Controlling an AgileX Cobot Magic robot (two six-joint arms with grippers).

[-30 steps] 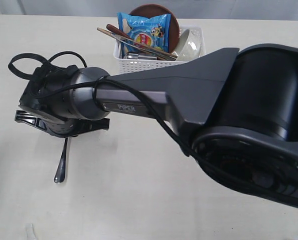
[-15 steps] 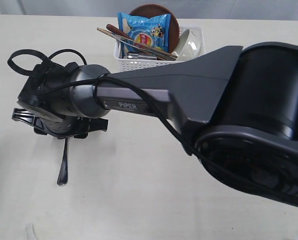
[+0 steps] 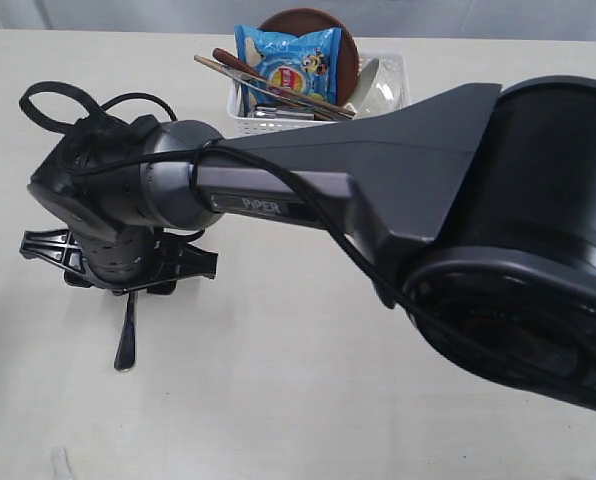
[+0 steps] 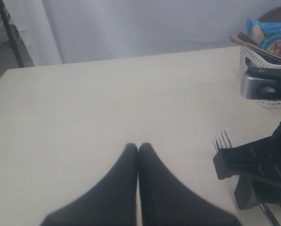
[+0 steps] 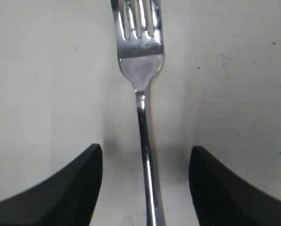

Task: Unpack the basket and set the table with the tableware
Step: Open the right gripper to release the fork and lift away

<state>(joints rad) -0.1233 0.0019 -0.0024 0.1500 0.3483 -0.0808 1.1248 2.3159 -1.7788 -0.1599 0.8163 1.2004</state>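
A steel fork (image 3: 126, 335) lies flat on the cream table (image 3: 278, 400) at the left. My right gripper (image 3: 118, 262) reaches across and hovers over it. In the right wrist view the fork (image 5: 140, 70) lies between the fingers of this open gripper (image 5: 145, 149), touching neither. The white basket (image 3: 278, 128) at the back holds a brown plate (image 3: 344, 48), an off-white bowl (image 3: 378, 85), a wooden spoon and chopsticks (image 3: 248, 75). My left gripper (image 4: 138, 146) is shut and empty over bare table, left of the fork's tines (image 4: 222, 140).
A blue snack bag (image 3: 288, 55) leans upright in the basket in front of the plate. The right arm's dark body (image 3: 498, 230) covers much of the table's right side. The basket (image 4: 248, 56) shows at the edge of the left wrist view.
The right gripper's jaws have spread wider above the fork and the wrist has tilted. The fork slid a little toward the front at first, then stayed still.
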